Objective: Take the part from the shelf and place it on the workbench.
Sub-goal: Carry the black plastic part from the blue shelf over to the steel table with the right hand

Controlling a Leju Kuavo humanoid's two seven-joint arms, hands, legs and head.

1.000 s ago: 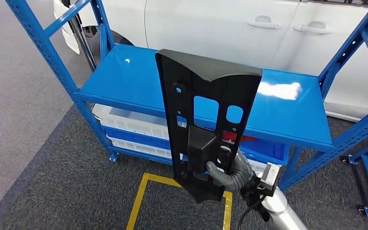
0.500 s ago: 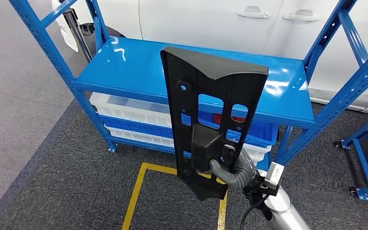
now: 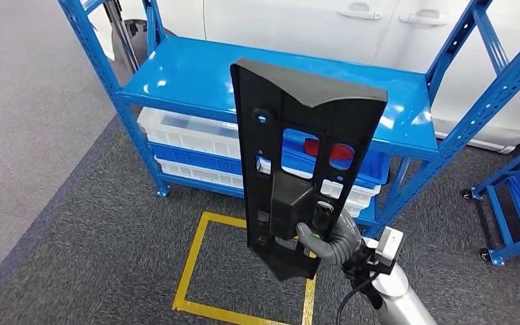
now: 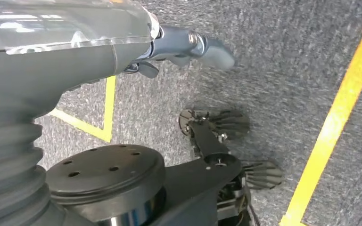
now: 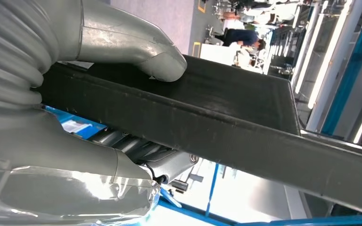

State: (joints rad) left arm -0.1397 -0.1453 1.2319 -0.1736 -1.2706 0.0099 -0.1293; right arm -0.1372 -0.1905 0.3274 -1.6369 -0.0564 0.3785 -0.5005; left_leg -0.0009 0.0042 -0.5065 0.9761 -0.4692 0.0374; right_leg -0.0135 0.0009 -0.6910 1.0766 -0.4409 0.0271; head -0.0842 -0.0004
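Observation:
A long black plastic part (image 3: 294, 159) with several cut-outs stands upright in front of me, held at its lower end by my right hand (image 3: 328, 237). In the right wrist view the thumb (image 5: 136, 40) presses on one face of the part (image 5: 226, 113) while the fingers wrap under it. The blue shelf (image 3: 196, 71) stands behind the part, its top board bare. My left hand (image 4: 188, 44) hangs low over the grey carpet with nothing in it, its fingers open.
White and blue bins (image 3: 189, 145) fill the shelf's lower levels. A white car (image 3: 298, 20) is parked behind the shelf. A yellow taped square (image 3: 244, 271) marks the carpet. Another blue rack on wheels (image 3: 514, 196) stands to the right.
The whole view has shifted: the shelf now lies further up and right in the picture, so the camera has moved. The part stays upright in my right hand.

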